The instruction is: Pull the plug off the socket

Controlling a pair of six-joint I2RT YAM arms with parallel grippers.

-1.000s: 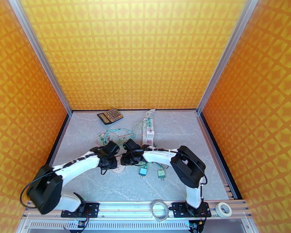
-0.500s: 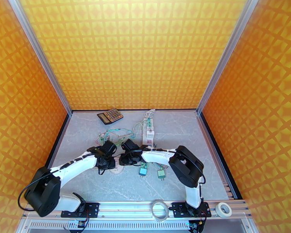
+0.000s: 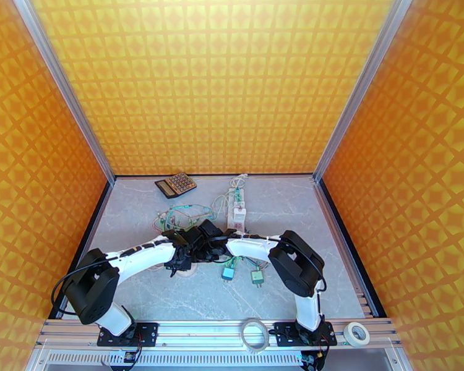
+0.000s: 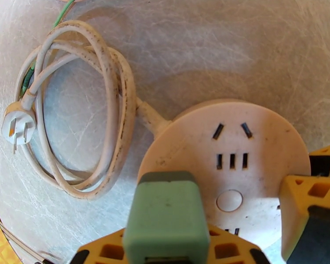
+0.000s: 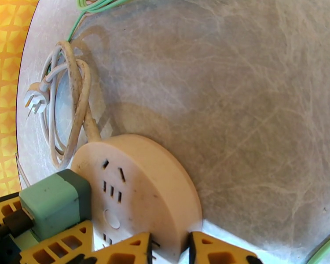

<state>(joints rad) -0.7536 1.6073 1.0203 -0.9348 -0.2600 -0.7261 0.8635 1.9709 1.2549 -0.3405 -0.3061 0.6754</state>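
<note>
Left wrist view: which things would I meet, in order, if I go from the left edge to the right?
First the white pronged plug, then the coiled white cord, then the green plug, then the round socket.

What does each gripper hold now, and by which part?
The left gripper holds the plug by its sides; the right gripper clamps the socket at its rim.

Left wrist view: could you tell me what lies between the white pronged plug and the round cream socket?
A coiled, grubby white cord lies there, joining the white pronged plug to the round cream socket; the left wrist view shows it.
</note>
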